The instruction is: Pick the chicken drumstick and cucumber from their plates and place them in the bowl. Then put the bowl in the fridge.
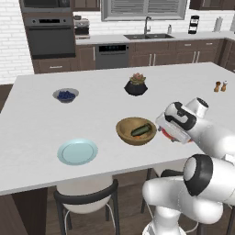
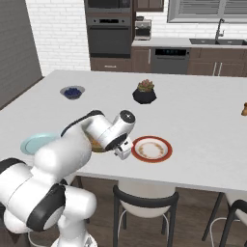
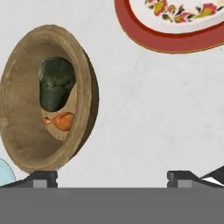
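Hand view: cucumber (image 3: 56,84) and chicken drumstick (image 3: 61,121) in bowl (image 3: 26,144) (both loaded); gripper (image 3: 112,178) wide, empty — grab near rim, lift level.

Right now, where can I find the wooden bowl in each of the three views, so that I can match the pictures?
Left base view: the wooden bowl sits at centre, left of the gripper, with the cucumber inside.
Right base view: only a sliver of its rim peeks out left of centre, behind the arm.
Hand view: it lies at left, holding the cucumber and the chicken drumstick.
Shared landmark: the red-rimmed plate beside the bowl.
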Motion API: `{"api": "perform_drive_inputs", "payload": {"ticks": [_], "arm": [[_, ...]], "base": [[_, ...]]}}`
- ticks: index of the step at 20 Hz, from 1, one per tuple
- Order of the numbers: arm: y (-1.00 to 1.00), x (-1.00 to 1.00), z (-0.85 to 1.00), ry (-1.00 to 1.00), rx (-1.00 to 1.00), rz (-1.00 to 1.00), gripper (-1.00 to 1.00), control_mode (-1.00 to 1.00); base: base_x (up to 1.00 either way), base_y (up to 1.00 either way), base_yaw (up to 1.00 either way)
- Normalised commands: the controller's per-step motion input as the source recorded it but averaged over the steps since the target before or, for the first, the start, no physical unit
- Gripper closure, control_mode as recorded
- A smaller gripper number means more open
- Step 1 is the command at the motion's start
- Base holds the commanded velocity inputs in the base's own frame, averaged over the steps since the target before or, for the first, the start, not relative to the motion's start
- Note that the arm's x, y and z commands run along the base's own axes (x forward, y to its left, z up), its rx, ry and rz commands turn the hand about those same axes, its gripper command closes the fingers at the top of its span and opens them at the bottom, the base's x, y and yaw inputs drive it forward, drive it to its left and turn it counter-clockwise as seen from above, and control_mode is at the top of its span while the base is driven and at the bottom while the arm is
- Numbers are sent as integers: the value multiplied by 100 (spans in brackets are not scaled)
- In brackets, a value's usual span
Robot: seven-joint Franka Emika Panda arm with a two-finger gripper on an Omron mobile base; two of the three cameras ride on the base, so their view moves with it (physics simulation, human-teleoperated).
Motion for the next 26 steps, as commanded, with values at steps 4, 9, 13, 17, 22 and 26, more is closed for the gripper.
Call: {"api": "perform_drive_inputs", "payload": {"ticks": [4,9,13,17,22,26], "arm": [[32,56,-27,5,0,0,-100,-100],[35,58,-42,8,0,0,-100,-100],[4,20,-47,7,0,0,-100,-100],[0,17,-28,1,0,0,-100,-100],[1,20,-21,0,0,0,-100,-100],[33,14,-31,1,0,0,100,-100]], "base": [[0,0,0],[0,0,0],[0,0,0],[0,0,0],[0,0,0],[0,0,0]]}}
